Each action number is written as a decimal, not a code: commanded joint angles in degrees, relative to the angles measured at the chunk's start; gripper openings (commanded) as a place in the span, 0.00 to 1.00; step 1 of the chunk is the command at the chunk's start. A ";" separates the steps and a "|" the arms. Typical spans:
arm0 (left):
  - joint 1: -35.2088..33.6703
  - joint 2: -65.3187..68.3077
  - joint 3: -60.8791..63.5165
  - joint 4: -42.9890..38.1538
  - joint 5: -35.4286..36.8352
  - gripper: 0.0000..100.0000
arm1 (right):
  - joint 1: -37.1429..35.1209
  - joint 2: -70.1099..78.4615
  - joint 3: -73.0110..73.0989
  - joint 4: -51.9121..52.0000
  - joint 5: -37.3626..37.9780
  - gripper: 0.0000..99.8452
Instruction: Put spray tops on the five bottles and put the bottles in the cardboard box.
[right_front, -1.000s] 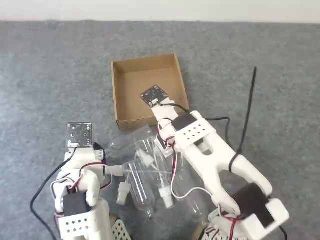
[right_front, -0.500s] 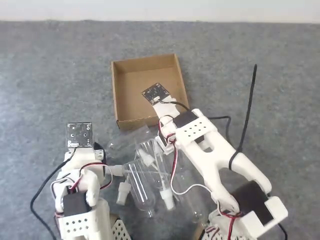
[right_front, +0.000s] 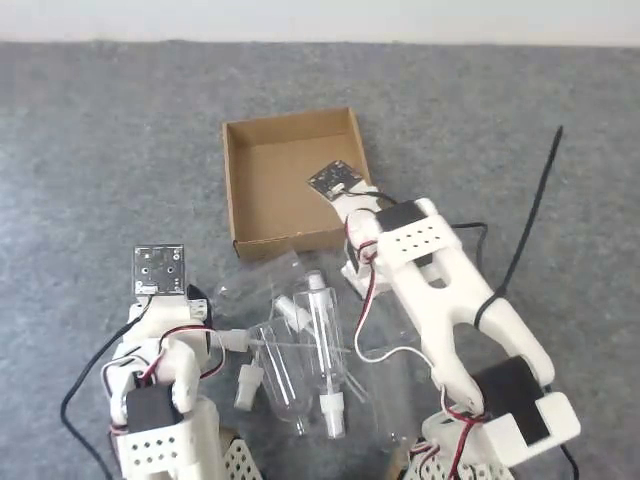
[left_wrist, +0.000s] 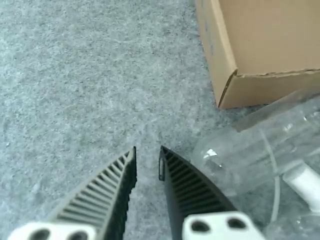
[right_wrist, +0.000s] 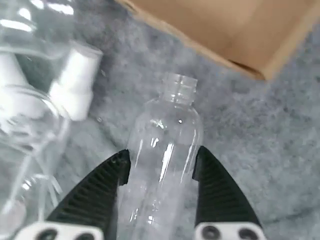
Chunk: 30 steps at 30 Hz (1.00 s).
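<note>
The right hand (right_wrist: 162, 154) clamps its 2 black ribbed fingers (right_wrist: 100, 195) against either side of an open-necked bottle (right_wrist: 167, 132). It is a clear bottle with no top, and its threaded neck points toward a corner of the cardboard box (right_wrist: 235, 30). Whether the bottle rests on the grey counter (right_wrist: 260, 130) or is lifted off it cannot be told. Beside the bottle, on the side away from that box corner, a white spray top (right_wrist: 77, 82) lies among more clear plastic. From the high view, the right arm (right_front: 440, 290) stretches forward with its wrist just short of the box's near right corner, and its white body covers the held bottle.

The left hand (left_wrist: 147, 152) has its fingers a narrow gap apart, the tips pointing at bare counter just off the box's near left corner. Close by, against the box's near wall, lies a clear bottle (left_wrist: 250, 150), with a white spray piece (left_wrist: 302, 182) past it. In the high view the left arm (right_front: 160, 400) sits folded, well back from the box (right_front: 290, 243).

The high view also takes in a heap of clear bottles (right_front: 300, 350) in front of the box's near wall, between the 2 arms. White spray tops (right_front: 247, 385) are scattered among them. A black cable (right_front: 525, 240) runs to the right of the box.
</note>
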 joint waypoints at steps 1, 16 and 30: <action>-0.35 -0.97 -2.59 -1.58 -0.44 0.08 | 4.26 -0.48 -3.43 3.30 3.60 0.06; -0.35 -0.97 -2.59 -1.58 -0.44 0.08 | 9.63 -0.04 -3.52 7.87 8.18 0.21; -0.35 -0.97 -2.51 -1.58 -0.44 0.08 | 6.73 0.31 -3.16 5.58 4.31 0.19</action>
